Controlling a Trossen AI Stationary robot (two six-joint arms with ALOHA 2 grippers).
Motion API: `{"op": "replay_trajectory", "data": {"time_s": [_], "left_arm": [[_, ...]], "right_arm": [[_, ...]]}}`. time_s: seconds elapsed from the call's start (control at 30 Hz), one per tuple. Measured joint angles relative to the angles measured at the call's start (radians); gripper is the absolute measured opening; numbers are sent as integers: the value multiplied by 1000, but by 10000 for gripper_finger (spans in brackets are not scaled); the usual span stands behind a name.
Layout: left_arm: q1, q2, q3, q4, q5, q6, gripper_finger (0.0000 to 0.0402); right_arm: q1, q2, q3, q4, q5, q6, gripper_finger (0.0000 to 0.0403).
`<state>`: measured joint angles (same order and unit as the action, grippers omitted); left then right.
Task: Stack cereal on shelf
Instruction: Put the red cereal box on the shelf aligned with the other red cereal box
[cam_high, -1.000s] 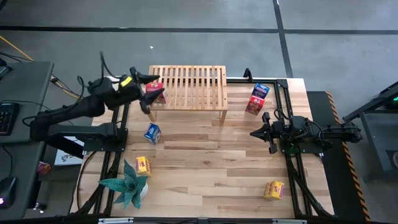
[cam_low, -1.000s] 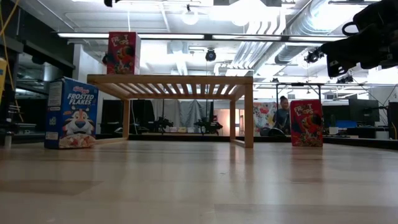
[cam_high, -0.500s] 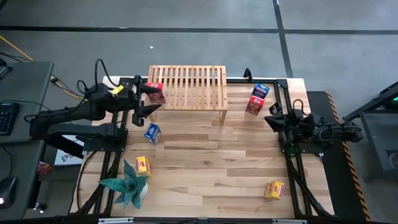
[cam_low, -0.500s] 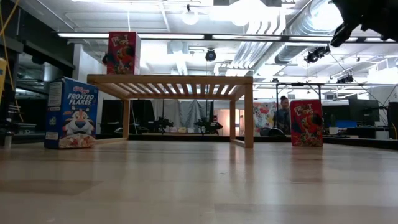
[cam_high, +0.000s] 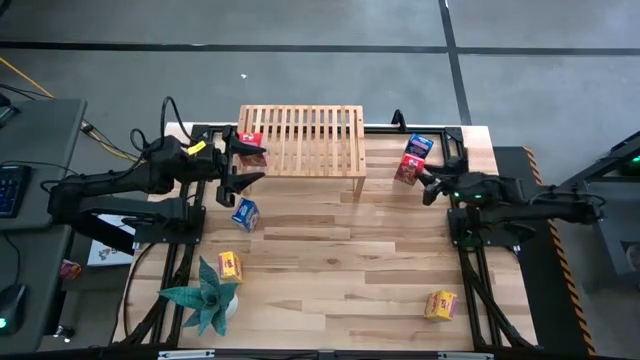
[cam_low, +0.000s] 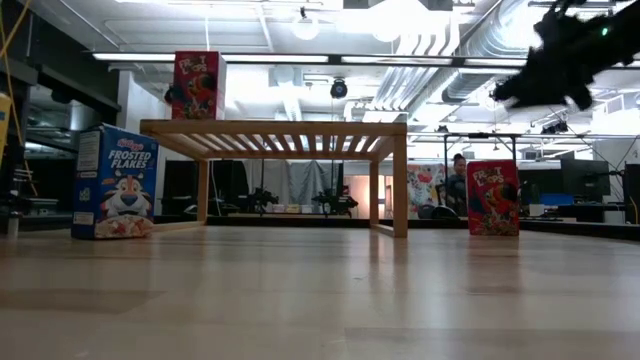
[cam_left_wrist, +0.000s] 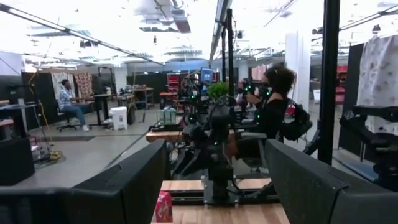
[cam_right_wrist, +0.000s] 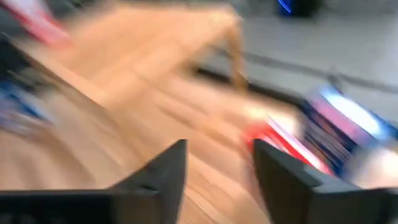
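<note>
Right gripper (cam_high: 427, 185), fingers parted and empty, hovers just beside the red Froot Loops box (cam_high: 406, 170) and blue box (cam_high: 419, 146).

Left gripper (cam_high: 243, 167) stands wide open, empty, at the shelf's (cam_high: 302, 140) end.

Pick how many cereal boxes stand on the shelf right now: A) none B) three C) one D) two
C: only one red box sits on the shelf, at its left end by the left claw; the rest stay on the table.

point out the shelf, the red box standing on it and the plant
shelf (cam_high: 305, 140): high view, middle of its slatted top.
red box on the shelf (cam_high: 250, 142): high view, its top, at the shelf's left end.
plant (cam_high: 205, 295): high view, centre of its teal spiky leaves.
</note>
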<state>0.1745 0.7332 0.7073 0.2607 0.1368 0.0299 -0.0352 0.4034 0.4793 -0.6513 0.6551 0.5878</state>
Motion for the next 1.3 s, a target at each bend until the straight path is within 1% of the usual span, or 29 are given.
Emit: {"op": "replay_trajectory", "data": {"time_s": [0.03, 0.07, 0.13, 0.2, 0.27, 0.33, 0.47, 0.6, 0.67, 0.8, 0.93, 1.03, 1.17, 1.3], "left_arm": [[0, 0, 0, 0, 0, 0, 262], [0, 0, 0, 4, 0, 0, 262], [0, 0, 0, 14, 0, 0, 262], [0, 0, 0, 33, 0, 0, 262], [0, 0, 0, 50, 0, 0, 262], [0, 0, 0, 58, 0, 0, 262], [0, 0, 0, 54, 0, 0, 262], [0, 0, 0, 53, 0, 0, 262], [0, 0, 0, 53, 0, 0, 262], [0, 0, 0, 51, 0, 0, 262], [0, 0, 0, 50, 0, 0, 262], [0, 0, 0, 50, 0, -1, 262], [1, 0, 0, 50, 0, -1, 262], [1, 0, 0, 48, 0, -3, 262]], "right_arm": [[-11, 30, 18, -65, -1, 25, 217], [-23, 59, 32, -92, -5, 44, 240], [-46, 106, 54, -88, -41, 29, 277], [-77, 151, 66, -86, -65, 7, 301], [-112, 198, 75, -85, -66, -20, 310], [-155, 243, 83, -87, -79, -50, 312], [-260, 338, 117, -89, -150, -155, 313], [-353, 422, 187, -101, -239, -239, 314], [-386, 460, 223, -115, -260, -269, 314], [-435, 533, 276, -134, -277, -336, 314], [-486, 623, 300, -160, -335, -423, 314], [-518, 691, 313, -176, -326, -466, 314], [-551, 760, 329, -164, -319, -481, 314], [-557, 801, 332, -172, -358, -484, 314]]}}
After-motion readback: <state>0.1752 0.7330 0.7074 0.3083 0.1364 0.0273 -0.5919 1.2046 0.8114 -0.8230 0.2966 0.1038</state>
